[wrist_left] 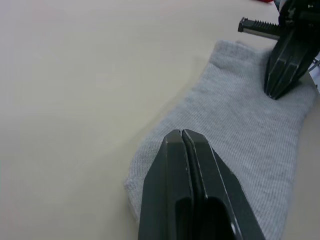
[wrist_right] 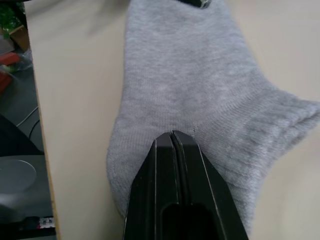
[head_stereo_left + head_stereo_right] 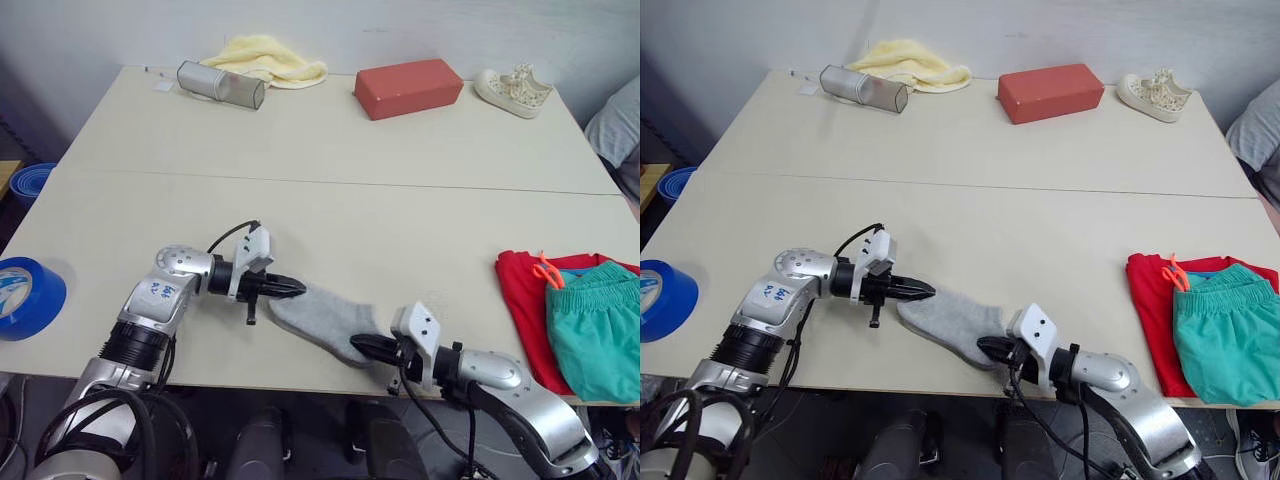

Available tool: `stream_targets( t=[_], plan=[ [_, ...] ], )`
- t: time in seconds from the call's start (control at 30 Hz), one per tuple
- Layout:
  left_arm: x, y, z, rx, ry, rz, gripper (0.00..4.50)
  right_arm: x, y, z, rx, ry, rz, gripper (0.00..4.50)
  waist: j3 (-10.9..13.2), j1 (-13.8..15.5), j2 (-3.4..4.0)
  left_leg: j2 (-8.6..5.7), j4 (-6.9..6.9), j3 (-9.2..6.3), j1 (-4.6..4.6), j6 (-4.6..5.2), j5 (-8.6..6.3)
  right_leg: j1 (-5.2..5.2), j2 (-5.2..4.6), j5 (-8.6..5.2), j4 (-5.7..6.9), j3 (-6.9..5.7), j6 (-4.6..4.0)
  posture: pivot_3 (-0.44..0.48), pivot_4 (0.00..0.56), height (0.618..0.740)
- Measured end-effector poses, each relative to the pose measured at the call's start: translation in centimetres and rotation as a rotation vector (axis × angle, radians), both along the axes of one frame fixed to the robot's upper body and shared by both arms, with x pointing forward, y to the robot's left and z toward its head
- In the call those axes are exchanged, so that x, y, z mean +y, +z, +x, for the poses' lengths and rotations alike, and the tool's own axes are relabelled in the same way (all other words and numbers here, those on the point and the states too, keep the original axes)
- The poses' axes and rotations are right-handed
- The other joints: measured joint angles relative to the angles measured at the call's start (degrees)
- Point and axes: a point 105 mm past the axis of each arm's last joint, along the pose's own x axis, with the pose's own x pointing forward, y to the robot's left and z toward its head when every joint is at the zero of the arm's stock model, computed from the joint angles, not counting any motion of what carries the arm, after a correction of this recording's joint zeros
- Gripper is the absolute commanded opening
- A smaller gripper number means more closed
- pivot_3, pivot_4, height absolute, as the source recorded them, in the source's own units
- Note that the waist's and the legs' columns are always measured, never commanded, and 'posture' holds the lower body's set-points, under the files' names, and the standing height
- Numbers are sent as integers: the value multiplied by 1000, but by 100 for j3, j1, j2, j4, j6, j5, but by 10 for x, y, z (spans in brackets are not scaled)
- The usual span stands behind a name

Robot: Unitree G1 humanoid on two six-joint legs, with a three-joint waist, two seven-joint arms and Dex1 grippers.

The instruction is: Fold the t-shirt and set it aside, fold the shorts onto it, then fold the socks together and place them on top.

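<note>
Near the table's point(image 3: 330, 215) front edge, both closed grippers (left point(image 3: 296, 289), right point(image 3: 360, 346)) pin grey socks point(image 3: 325, 320); whether one or two is unclear.

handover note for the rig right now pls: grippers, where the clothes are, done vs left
Left gripper: fingers shut, at one end of the socks.
Right gripper: fingers shut, at the other end.
Socks lie flat near the table's front edge.
Done: t-shirt folded at the right edge, shorts folded on it.
Left: finish the socks and place them on top of the shorts.
</note>
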Motion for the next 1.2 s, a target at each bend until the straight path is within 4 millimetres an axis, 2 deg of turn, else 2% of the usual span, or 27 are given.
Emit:
stream_targets(
  t=[0.17, 0.47, 0.6, 0.73, 0.8, 0.87, 1.03, 1.2],
  plan=[
    [-5, -7, -3, -6, 65, -38, 26, -21, 4, 14, -40, -9, -39, 0, -4, 17, -2, -1, 9, -5, 5, 12, -5, 10, -8, 0, 1, -4, 1, 0, 150, 740],
    [-11, -12, -19, -1, 162, -89, 26, -47, 11, 38, -116, 33, -94, 0, -7, 18, 1, 1, 11, -12, 15, 11, -5, 24, -17, 1, 1, -1, 2, 0, 150, 740],
    [-12, -8, -20, -17, 182, -119, 26, -48, 17, 34, -117, 53, -33, 0, -6, 9, 1, 4, 9, -11, 15, 9, -5, 25, -30, 1, 0, 0, 2, 0, 150, 740],
    [-12, 18, -29, -21, 91, -217, 26, -35, 34, 28, -128, 54, 92, 0, -6, -6, 2, 13, 8, -14, 16, -4, -3, 24, -30, 1, 0, 0, 1, 0, 150, 740],
    [-16, 29, -33, -51, 28, -215, 26, -26, 36, 32, -125, 15, 133, 0, -6, -13, 2, 12, 4, -12, 21, -8, -2, 25, -30, 1, 1, 1, 1, 0, 150, 740],
    [-21, 31, -33, -66, 2, -211, 26, -12, 32, 37, -114, -22, 155, 0, -8, -15, 9, 9, -3, -8, 25, -11, 0, 25, -30, 1, 1, 3, 1, 0, 150, 740],
    [-37, 8, -24, -73, 39, -186, 26, 13, 7, 42, -105, -40, 67, 0, -9, -5, 12, 4, -2, -7, 21, -9, 0, 23, -14, 1, -2, -3, 1, 0, 150, 740],
    [-41, -15, -20, -87, 68, -85, 26, 17, 6, 46, -146, -76, 62, 0, -11, -9, 12, 7, -4, -7, 23, -8, 0, 23, -16, 1, -2, -3, 0, 0, 150, 740]
  ],
)
